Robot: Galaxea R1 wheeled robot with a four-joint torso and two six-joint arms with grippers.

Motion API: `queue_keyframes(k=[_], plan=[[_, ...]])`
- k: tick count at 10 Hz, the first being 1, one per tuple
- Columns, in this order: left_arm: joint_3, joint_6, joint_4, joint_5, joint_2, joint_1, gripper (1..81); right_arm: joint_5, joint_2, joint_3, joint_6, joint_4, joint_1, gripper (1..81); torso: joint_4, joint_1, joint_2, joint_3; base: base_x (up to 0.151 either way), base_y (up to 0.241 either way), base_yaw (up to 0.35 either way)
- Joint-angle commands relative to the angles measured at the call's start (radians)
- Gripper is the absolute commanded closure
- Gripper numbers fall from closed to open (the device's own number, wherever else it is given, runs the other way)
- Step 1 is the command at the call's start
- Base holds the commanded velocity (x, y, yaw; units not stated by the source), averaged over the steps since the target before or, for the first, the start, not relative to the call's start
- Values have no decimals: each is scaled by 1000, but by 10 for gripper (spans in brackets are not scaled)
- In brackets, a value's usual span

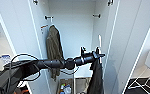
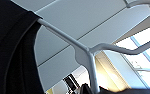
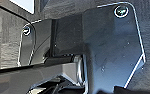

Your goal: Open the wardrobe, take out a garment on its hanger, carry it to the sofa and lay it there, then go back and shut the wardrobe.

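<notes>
In the head view the wardrobe point(image 1: 73, 27) stands open across the middle of the frame, its two doors swung out to either side: the left door's inner edge runs down from the upper left, the right door's edge slants down at centre right. Between those two edges lies the white interior, bare in its middle, with dark rail fittings high on both side walls.

The left arm comes in from the lower left and reaches horizontally across the opening. The left gripper point(image 1: 99, 55) sits at centre right, just beside the right door's edge. Directly below it hangs the garment point(image 1: 96, 77), a limp black cloth dropping to the bottom edge of the frame, inside the right part of the opening. The fingers are closed on the white hanger.

The left wrist view shows the white hanger point(image 2: 87, 53) close up: one arm runs into the black cloth at the left of that picture, and the hook sweeps toward the right edge. White panels lie behind it.

One olive jacket point(image 1: 53, 50) hangs at the left of the interior, close to the left door's edge and well apart from the black garment, with open white space between them. Some small items point(image 1: 65, 88) lie at the wardrobe's bottom centre.

Counted: one wardrobe, two doors, two hanging clothes, one hanger seen clearly.

The right wrist view shows the robot's dark plate over grey patterned floor point(image 3: 6, 37); the right gripper's state cannot be told.
</notes>
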Motion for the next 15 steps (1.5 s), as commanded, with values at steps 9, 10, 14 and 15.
queue_keyframes(k=[9, 10, 14, 15], plan=[[229, 155, 36, -147, -188, -48, 811, -53, 3, 9, -3, 8, 42, 10, 0, 1, 0, 0, 0, 0, 0], [238, 161, 36, -147, -194, -45, 811, -53, 3, 9, -2, 8, 42, 10, 0, 1, 0, 0, 0, 0, 0], [249, 164, 37, -147, -197, -28, 811, -51, 3, 7, -3, 8, 39, 10, 0, 1, 0, 0, -94, 0, 0], [255, 164, 36, -147, -200, -28, 811, -51, 3, 7, -3, 8, 39, 10, 0, 1, 0, 0, -120, 0, 0]])
